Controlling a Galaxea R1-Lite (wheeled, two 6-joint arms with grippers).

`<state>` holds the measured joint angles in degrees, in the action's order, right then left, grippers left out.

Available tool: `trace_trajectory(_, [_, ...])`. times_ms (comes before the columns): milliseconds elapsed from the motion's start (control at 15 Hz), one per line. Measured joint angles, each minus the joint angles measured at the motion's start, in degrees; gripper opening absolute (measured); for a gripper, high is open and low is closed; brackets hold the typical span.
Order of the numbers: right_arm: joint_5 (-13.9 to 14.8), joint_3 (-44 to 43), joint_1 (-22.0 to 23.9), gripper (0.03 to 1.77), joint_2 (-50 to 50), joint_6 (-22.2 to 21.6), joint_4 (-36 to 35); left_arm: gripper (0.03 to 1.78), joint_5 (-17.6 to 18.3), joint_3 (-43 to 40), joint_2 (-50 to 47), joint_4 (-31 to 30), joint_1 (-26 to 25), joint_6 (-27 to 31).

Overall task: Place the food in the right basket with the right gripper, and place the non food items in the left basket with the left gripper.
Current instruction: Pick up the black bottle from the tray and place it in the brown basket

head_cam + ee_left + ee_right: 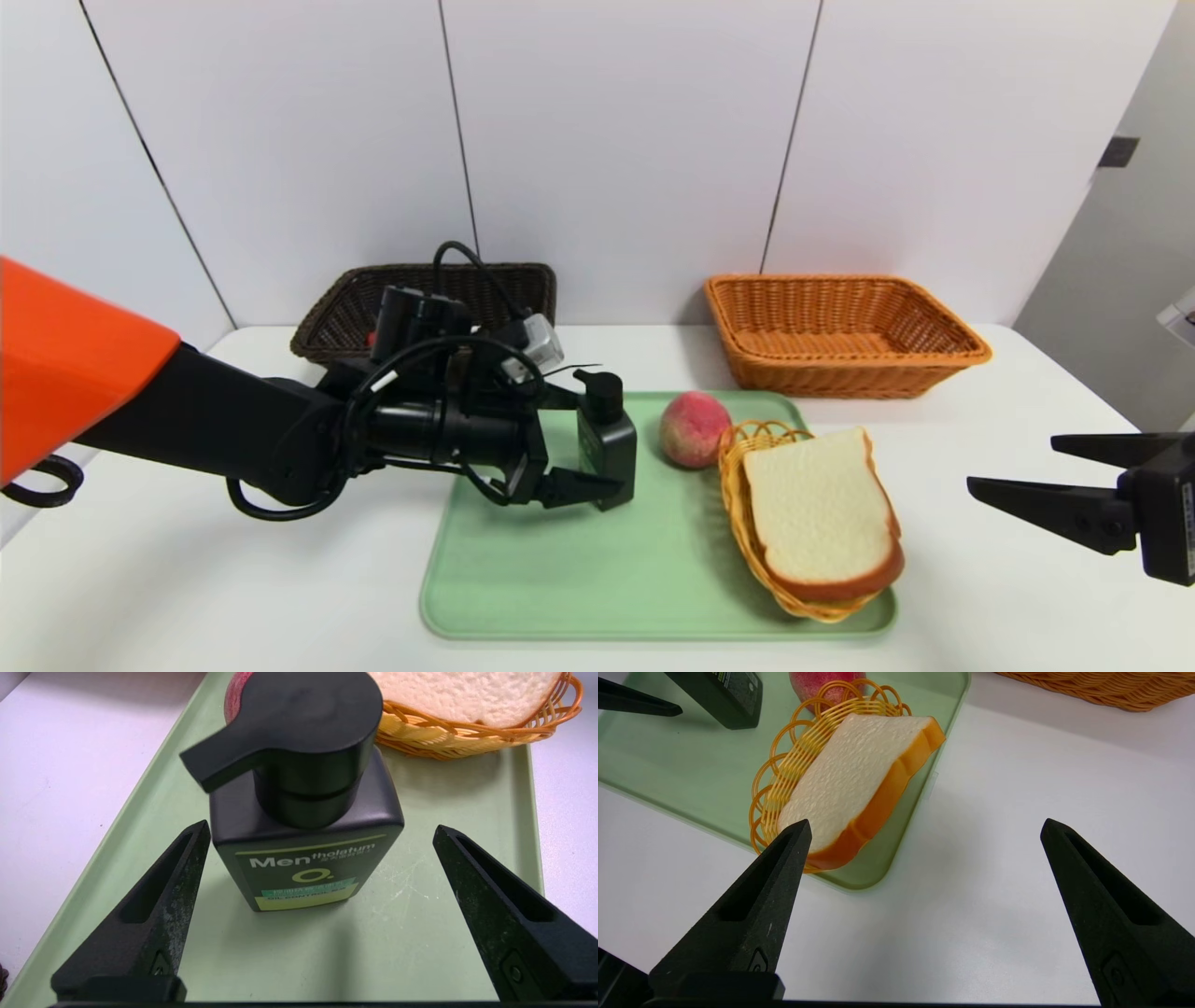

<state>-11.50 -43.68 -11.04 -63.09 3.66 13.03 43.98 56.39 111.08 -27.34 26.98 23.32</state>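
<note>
Our left gripper (320,872) stands wide open around the upright Mentholatum pump bottle (303,826), one finger touching or nearly touching its side; its spout points away from the peach (694,428) just beyond, largely hidden in the left wrist view. Past that, the bread slice (822,511) lies long-axis front-to-back in a small yellow wicker dish (747,448) on the green tray (560,579). Our right gripper (1013,471) hovers open over the desk (980,607). The left basket (345,308) is partly hidden; the right basket (840,327) stands behind.
</note>
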Motion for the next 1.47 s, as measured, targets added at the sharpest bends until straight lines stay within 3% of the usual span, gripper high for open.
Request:
trace_trajectory(800, [-0.05, 0.09, 0.0, 1.7, 0.41, -0.02, -0.02, 1.69, -1.82, 4.88, 3.33, -0.16, 2.36, -2.22])
trace_trajectory(1000, [-0.1, 0.09, 0.0, 1.7, 0.41, -0.05, 0.0, 1.18, -2.62, 5.32, 3.85, -0.11, 2.49, -2.24])
trace_trajectory(1067, [-0.1, 0.09, 0.0, 1.7, 0.41, -0.02, 0.02, 1.12, -2.58, 5.38, 3.91, -0.16, 2.49, -2.27])
trace_trajectory(1467, [-0.11, 0.09, 0.0, 1.7, 0.44, -0.02, 0.0, 1.11, -2.73, 5.18, 2.76, -0.07, 2.45, -2.68])
